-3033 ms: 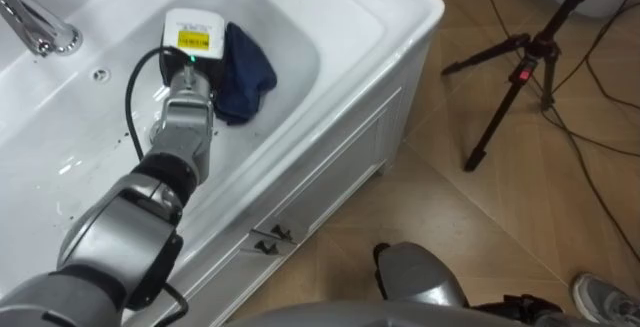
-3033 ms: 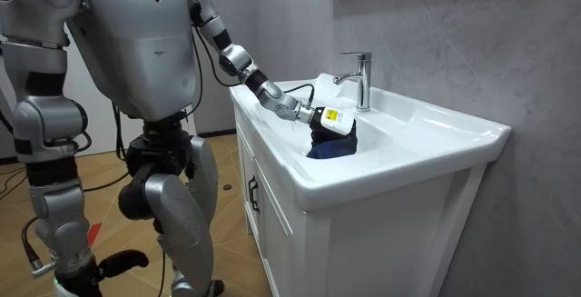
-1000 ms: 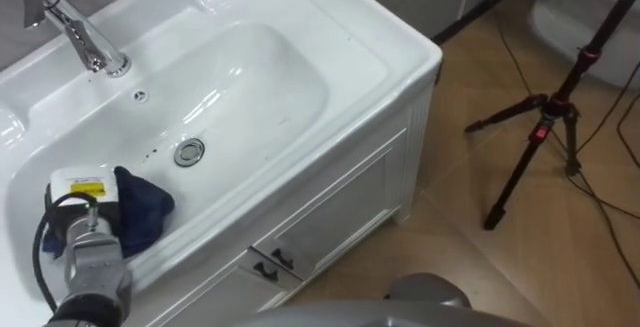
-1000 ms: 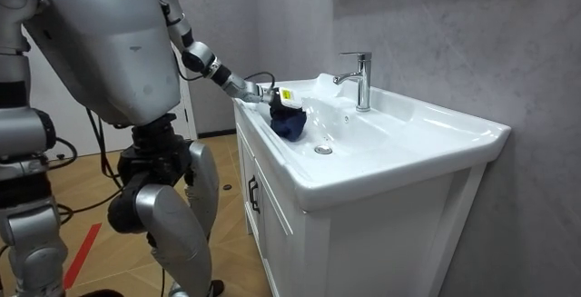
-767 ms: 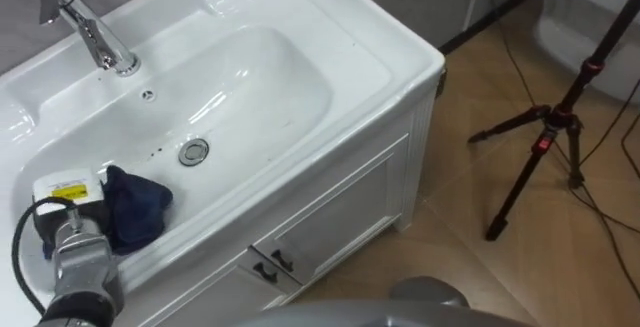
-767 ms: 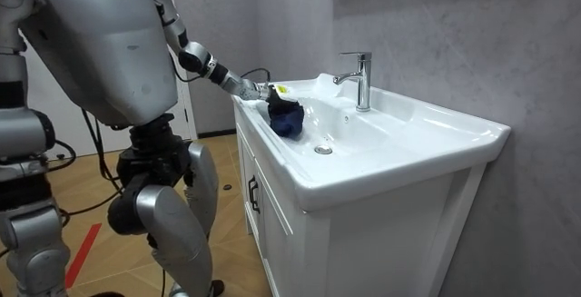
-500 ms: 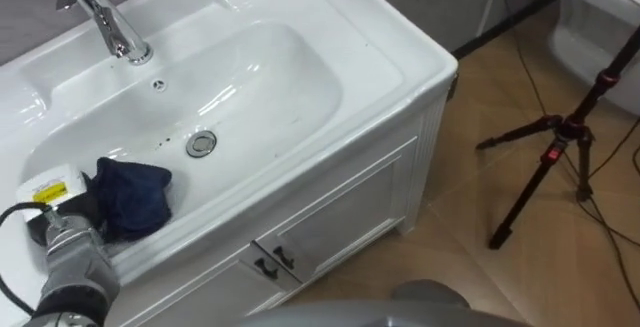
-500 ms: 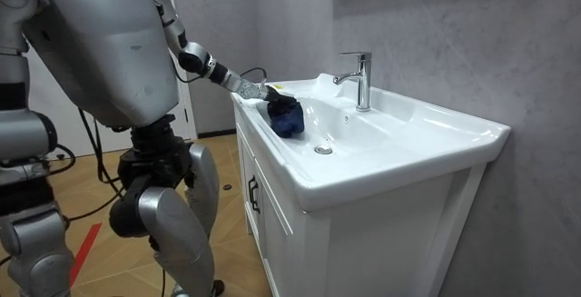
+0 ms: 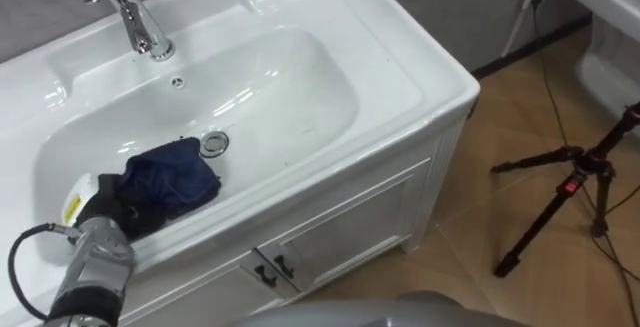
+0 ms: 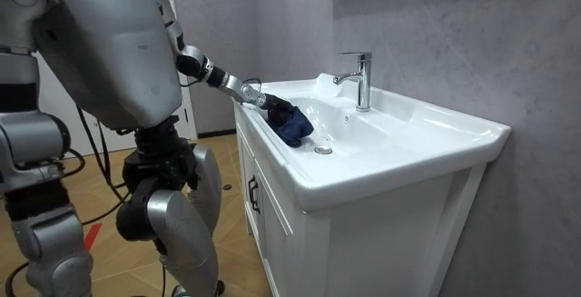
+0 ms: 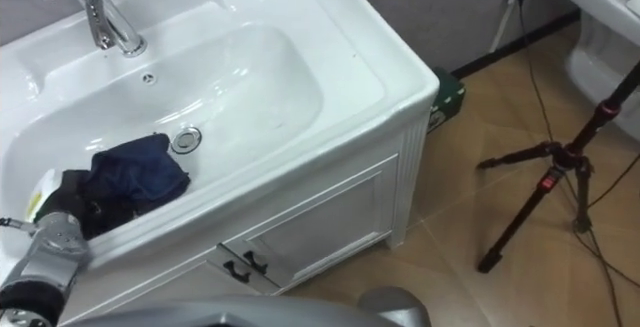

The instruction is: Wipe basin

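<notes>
Cloth (image 9: 170, 182) lies at 8 o'clock in the basin (image 9: 290, 87), drain (image 9: 214, 144) just beside it; left robot hand (image 9: 105, 210) is clamped on its bunched end. Loose folds could snag the drain and pull free.

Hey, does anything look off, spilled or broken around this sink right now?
Nothing stands out. The dark blue cloth lies bunched in the white ceramic basin beside the round metal drain, at the left hand; the chrome tap stands upright.

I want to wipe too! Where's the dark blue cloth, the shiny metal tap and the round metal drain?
dark blue cloth (image 9: 170, 179): left eye view, bunched middle.
shiny metal tap (image 9: 138, 27): left eye view, stem.
round metal drain (image 9: 214, 144): left eye view, centre.
</notes>
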Available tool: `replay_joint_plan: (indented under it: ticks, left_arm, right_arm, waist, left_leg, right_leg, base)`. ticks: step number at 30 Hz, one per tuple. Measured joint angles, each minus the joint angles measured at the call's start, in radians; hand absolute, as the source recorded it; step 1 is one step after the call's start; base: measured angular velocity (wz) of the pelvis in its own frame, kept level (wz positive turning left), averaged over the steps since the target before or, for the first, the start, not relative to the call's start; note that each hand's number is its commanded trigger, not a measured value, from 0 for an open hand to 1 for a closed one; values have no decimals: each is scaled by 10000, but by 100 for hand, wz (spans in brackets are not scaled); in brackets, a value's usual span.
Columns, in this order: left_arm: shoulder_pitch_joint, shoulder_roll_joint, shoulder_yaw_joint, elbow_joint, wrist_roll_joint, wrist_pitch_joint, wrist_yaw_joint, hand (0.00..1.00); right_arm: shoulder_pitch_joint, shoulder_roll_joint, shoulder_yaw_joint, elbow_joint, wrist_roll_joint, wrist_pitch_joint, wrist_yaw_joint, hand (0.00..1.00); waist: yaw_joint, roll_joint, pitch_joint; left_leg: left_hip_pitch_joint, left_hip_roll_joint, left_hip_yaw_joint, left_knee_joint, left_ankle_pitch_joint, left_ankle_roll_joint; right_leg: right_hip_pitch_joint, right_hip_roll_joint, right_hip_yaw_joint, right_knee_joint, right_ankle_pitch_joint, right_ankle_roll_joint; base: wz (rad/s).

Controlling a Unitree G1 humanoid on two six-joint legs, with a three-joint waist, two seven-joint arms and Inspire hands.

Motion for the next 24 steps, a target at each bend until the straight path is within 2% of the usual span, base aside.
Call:
replay_joint_plan:
  ticks: [4,11,15,21,24]
  left_arm:
    - [-26,-71,-11,-71,-530,-224,-499,100]
    - [-73,-112,-44,-471,-869,-367,-778,100]
    - [-152,-194,-235,-449,-1244,-522,-760,100]
    - [-1001,-434,-416,336,-1538,-604,-563,100]
    - [-1303,-649,-412,569,-1554,-829,-123,100]
  right_arm:
    - [40,64,211,-1,-5,-52,2,0]
    - [172,261,458,5,-10,54,-11,0]
    - [163,266,640,7,-3,74,-27,0]
    - [144,303,1013,23,7,78,-117,0]
    - [122,339,1119,26,239,80,-161,0]
  waist:
    - [15,-52,5]
    - [4,-392,32]
    - [4,-435,39]
    - [12,-430,80]
    - [33,-481,130]
  left_leg:
    - [38,-21,-8,31,0,0]
    - [-78,-42,-2,24,0,0]
    - [-81,-74,-2,12,-1,0]
    - [-273,-139,-52,19,0,1]
    - [-428,-141,-44,10,1,1]
  right_leg:
    - [114,-8,23,-49,-95,95]
    - [52,-43,-20,-86,-139,54]
    - [51,-108,-99,-91,-113,14]
    - [-122,-169,-124,-47,-157,63]
    - [-296,-163,-107,-9,-153,72]
  base:
    - [7]
    - [2]
    - [0]
    - [5]
    - [2]
